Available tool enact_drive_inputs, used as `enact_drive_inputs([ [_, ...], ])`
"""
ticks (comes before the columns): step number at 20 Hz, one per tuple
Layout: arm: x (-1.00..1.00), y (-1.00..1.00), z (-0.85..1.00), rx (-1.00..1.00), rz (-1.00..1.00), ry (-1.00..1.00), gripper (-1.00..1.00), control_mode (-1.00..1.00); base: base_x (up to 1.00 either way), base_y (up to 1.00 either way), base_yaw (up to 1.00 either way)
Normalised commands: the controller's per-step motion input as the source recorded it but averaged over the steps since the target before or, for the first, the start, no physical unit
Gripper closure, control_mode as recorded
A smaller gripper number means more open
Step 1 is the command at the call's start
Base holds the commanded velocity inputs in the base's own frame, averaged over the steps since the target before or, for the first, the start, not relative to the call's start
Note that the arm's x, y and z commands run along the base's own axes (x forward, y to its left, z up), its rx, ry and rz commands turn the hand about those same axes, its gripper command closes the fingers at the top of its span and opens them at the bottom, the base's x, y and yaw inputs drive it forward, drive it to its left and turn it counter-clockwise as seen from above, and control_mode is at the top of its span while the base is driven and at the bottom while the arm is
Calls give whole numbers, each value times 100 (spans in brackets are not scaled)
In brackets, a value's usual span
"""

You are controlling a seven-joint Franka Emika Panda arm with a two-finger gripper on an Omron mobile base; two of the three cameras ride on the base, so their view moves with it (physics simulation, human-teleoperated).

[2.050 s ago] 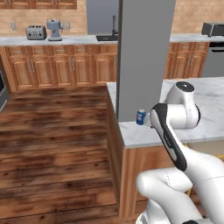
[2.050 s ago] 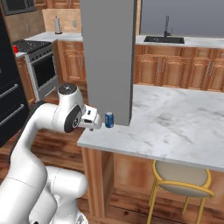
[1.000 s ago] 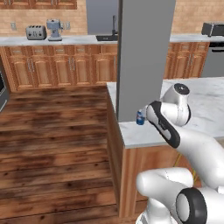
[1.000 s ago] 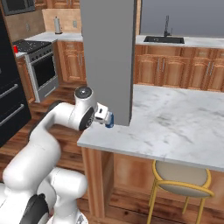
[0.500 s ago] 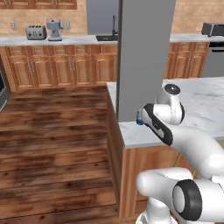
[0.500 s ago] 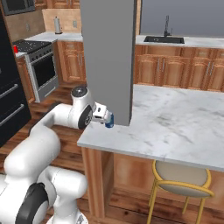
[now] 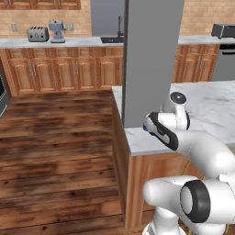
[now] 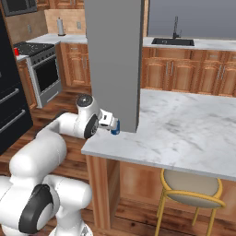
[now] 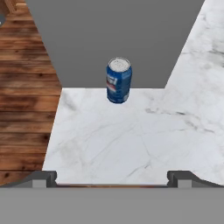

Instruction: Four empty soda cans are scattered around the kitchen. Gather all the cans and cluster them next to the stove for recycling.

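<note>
A blue soda can [image 9: 118, 81] with a silver top stands upright on the white marble island counter [image 9: 131, 140], right against the foot of a grey pillar [image 9: 113, 39]. My gripper [image 9: 112, 178] is open and level with the counter's edge, a short way in front of the can, with nothing between its fingers. In the right base view the gripper [image 8: 110, 123] sits just left of the can [image 8: 116, 128]. The stove [image 8: 44, 69] stands far off at the back left. A tiny red thing [image 8: 17, 51] sits at its near corner, too small to tell what it is.
The pillar [image 8: 115, 60] rises from the island's corner just behind the can. A yellow-legged stool [image 8: 191, 184] stands under the island's near side. A black fridge [image 8: 9, 101] is at the left. Wood floor [image 7: 59, 137] lies open left of the island.
The hand has swung in towards the can and now sits close at the counter's edge. The can has not moved and the jaws have stayed open.
</note>
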Motion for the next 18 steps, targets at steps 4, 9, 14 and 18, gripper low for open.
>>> enact_drive_inputs([
  [4, 22, 0, -6, 0, 0, 0, -100, -100, 0, 0, 0],
  [9, 27, 0, 0, 0, 0, 4, -100, -100, 0, 0, 0],
  [14, 28, -1, -4, 0, 0, 4, -100, -100, 0, 0, 0],
  [18, 24, -8, -12, -1, 0, 0, -100, -100, 0, 0, 0],
])
